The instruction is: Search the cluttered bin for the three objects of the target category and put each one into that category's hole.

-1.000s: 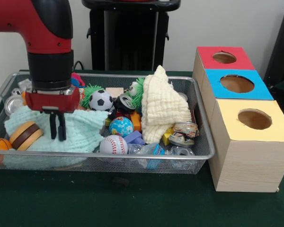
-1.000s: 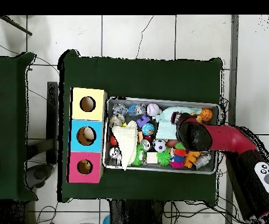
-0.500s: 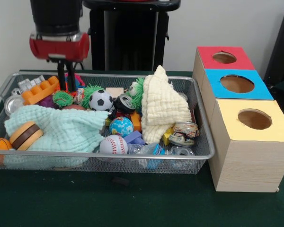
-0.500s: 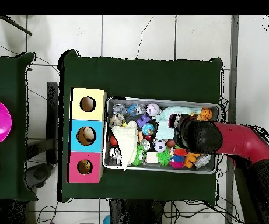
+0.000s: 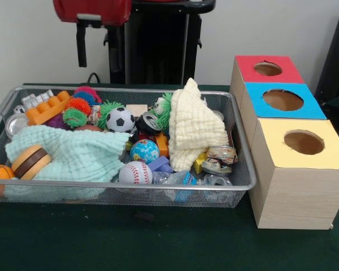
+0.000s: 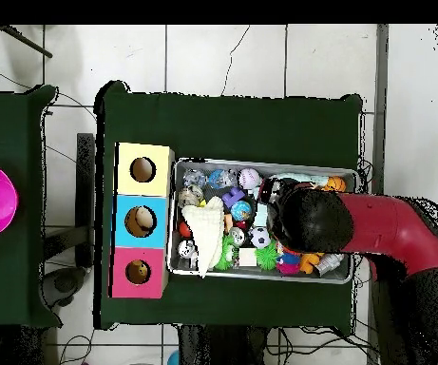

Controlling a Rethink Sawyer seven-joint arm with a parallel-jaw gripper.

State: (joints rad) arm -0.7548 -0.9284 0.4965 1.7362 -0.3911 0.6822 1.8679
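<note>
Since a second before, my pincer [image 5: 93, 38] had risen out of the bin [image 5: 130, 183], spread and empty. Below it, the soccer ball [image 5: 120, 119] sat beside the mint-green cloth [image 5: 195, 127].

No readable text, label, brand name, number or sign is found in either view. Printed patterns are seen on the small cans [image 5: 219, 158] in the wire bin [image 5: 246, 169], but no wording can be made out on them. The three-holed wooden box [image 5: 296, 192] is unmarked.
</note>
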